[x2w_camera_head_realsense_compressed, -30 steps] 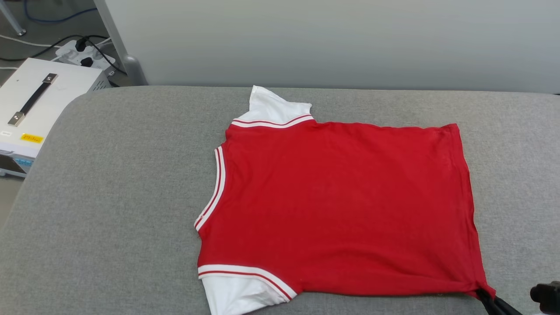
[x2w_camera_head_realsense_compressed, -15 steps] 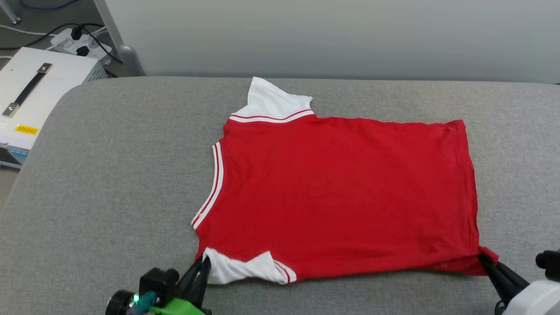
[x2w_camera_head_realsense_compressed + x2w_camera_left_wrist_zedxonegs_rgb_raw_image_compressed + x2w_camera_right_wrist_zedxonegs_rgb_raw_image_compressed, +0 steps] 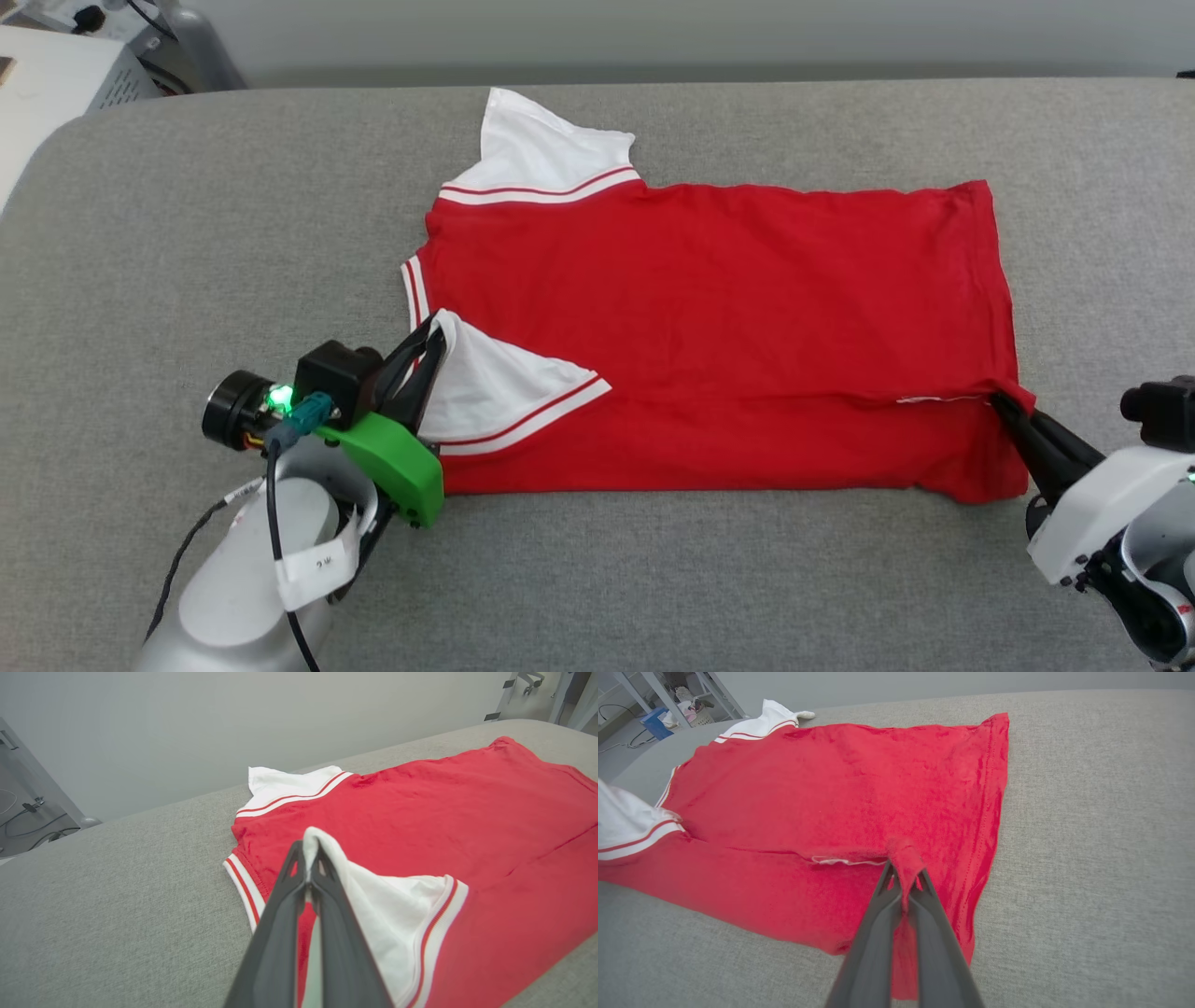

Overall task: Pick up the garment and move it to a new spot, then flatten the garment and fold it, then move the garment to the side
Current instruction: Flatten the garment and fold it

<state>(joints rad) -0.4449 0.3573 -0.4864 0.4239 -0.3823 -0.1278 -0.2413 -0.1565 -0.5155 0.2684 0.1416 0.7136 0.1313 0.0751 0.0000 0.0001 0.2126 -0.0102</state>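
Observation:
The garment (image 3: 709, 308), a red jersey with white striped sleeves, lies plain side up on the grey padded table (image 3: 187, 233); no numbers show. Its near long edge is folded over the body. My left gripper (image 3: 431, 336) is shut on the near white sleeve (image 3: 495, 383), lifted over the red panel; the pinch shows in the left wrist view, gripper (image 3: 308, 851), garment (image 3: 467, 807). My right gripper (image 3: 1004, 403) is shut on the near hem corner, also seen in the right wrist view as the gripper (image 3: 903, 877) holding the garment (image 3: 840, 793). The far sleeve (image 3: 537, 154) lies flat.
A white case (image 3: 56, 79) stands off the table's far left corner beside a grey metal leg (image 3: 201, 47). Bare grey padding runs along the near side, the left end and the right end (image 3: 1102, 205).
Both grippers have carried the jersey's near edge away from me, folding the lower strip and near sleeve over the body. The head camera has tilted down, shifting the whole picture.

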